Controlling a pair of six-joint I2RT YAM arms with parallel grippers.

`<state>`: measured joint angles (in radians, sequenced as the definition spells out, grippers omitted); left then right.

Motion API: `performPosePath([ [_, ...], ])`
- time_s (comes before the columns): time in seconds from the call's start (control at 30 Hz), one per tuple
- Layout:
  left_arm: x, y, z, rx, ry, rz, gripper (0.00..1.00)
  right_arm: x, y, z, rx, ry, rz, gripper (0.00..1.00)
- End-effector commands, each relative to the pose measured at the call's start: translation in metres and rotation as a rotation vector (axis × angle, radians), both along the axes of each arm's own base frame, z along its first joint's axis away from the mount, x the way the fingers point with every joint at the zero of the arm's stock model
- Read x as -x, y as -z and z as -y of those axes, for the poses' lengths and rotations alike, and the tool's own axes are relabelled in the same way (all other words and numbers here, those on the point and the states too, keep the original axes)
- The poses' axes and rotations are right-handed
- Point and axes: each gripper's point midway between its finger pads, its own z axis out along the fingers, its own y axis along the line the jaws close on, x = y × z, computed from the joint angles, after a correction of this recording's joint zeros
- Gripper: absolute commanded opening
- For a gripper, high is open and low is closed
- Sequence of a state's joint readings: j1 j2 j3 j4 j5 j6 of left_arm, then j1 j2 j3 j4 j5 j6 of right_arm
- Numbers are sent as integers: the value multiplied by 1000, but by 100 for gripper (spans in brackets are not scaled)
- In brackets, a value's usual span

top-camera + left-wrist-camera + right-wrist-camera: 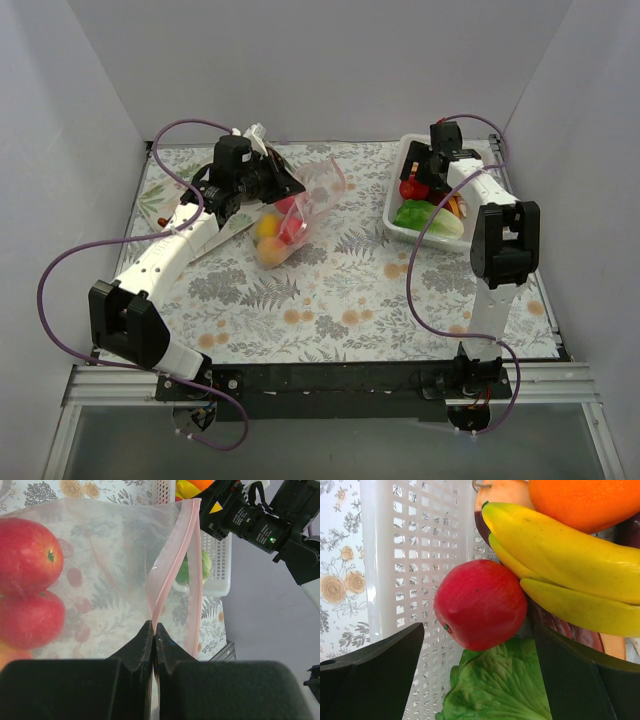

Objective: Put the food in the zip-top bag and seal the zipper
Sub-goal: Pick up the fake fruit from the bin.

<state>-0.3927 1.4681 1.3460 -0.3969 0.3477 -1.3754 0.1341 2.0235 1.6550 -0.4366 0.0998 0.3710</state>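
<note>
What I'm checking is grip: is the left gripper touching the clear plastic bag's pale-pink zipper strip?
Touching. Left wrist view: the left gripper is shut on the pale-pink zipper strip, which runs straight into its fingertips.

You have bright, even light with soft shadows. Glare streaks the banana (580,555), and the near fingers (370,680) blur along the lower frame edge.

My left arm (175,248) is raised and stretches forward from its base, with the wrist turned inward toward my right side. The left gripper (154,626) has its jaws pressed together, pinching the zipper (193,570) right at the fingertips. My right arm (497,250) stands with its elbow raised, forearm reaching forward and wrist tipped downward. The right gripper (477,630) is spread wide, its two fingers (375,670) well apart.
</note>
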Motion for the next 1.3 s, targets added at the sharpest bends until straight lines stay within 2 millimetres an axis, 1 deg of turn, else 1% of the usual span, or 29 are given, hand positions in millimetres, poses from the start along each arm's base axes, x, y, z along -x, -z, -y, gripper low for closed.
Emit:
performPosePath([
  [0.0, -4, -21, 0, 6, 4, 49, 0, -23, -7, 3, -47, 62, 75, 98],
  [0.03, -4, -21, 1, 7, 5, 48, 0, -23, -4, 2, -47, 67, 77, 98],
  [0.07, -5, -21, 1, 5, 6, 48, 0, -20, 3, 3, -51, 70, 66, 97],
  [0.1, -5, -21, 1, 7, 3, 47, 0, -22, 5, 1, -57, 70, 72, 96],
  [0.2, -5, -19, -1, 4, -5, 43, 0, -20, 19, 0, -67, 70, 43, 94],
  [0.27, -4, -19, 0, 7, -4, 40, 0, -21, 21, -1, -74, 72, 48, 93],
  [0.37, -4, -19, -1, 7, -7, 40, 0, -20, 24, -2, -78, 69, 48, 84],
  [0.43, -4, -21, -1, 10, -9, 44, 0, -19, 21, -3, -78, 65, 49, 72],
  [0.47, -4, -21, -1, 8, -8, 44, 0, -19, 18, -2, -77, 66, 51, 55],
  [0.5, -4, -22, -1, 10, -10, 46, 0, -18, 9, -2, -76, 64, 66, 46],
  [0.53, -4, -21, -1, 8, -10, 44, 0, -17, 4, -1, -75, 62, 74, 39],
  [0.57, -4, -19, -2, 5, -13, 42, 0, -16, -2, -1, -76, 60, 82, 27],
  [0.6, -4, -19, -2, 5, -13, 42, 0, -15, -17, -1, -79, 56, 109, 23],
  [0.67, -5, -18, -3, 3, -18, 41, 0, -12, -34, -1, -82, 41, 130, 15],
  [0.7, -5, -18, -3, 3, -18, 43, 0, -10, -48, -2, -85, 36, 154, 14],
  [0.77, -6, -16, -2, 4, -17, 40, 0, -7, -62, -2, -84, 23, 174, 12],
  [0.8, -7, -16, -1, 8, -16, 41, 0, -3, -72, -2, -83, 20, 189, 12],
  [0.87, -8, -12, 0, 8, -15, 30, 0, 2, -78, 0, -81, 18, 196, 10],
  [0.9, -9, -12, 0, 11, -14, 30, 0, 5, -88, 0, -80, 11, 211, 9],
  [0.97, -10, -10, 1, 13, -15, 28, 0, 10, -94, 1, -78, 5, 222, 9],
  [1.0, -10, -9, 2, 13, -12, 26, 0, 12, -104, 1, -81, 1, 242, 9],
  [1.07, -11, -9, 3, 14, -13, 25, 0, 18, -114, -3, -99, -17, 251, 8],
  [1.1, -12, -8, 3, 15, -12, 22, 0, 24, -128, -5, -110, -30, 274, 8],
  [1.17, -12, -8, 4, 17, -11, 25, 0, 34, -141, -21, -142, -84, 292, 6],
  [1.2, -12, -7, 3, 15, -12, 22, 0, 41, -158, -28, -145, -104, 323, 6],
  [1.23, -12, -9, 4, 17, -11, 26, 0, 49, -164, -43, -139, -139, 331, 6],
  [1.27, -12, -8, 4, 18, -10, 24, 0, 56, -172, -54, -139, -167, 347, 6],
])
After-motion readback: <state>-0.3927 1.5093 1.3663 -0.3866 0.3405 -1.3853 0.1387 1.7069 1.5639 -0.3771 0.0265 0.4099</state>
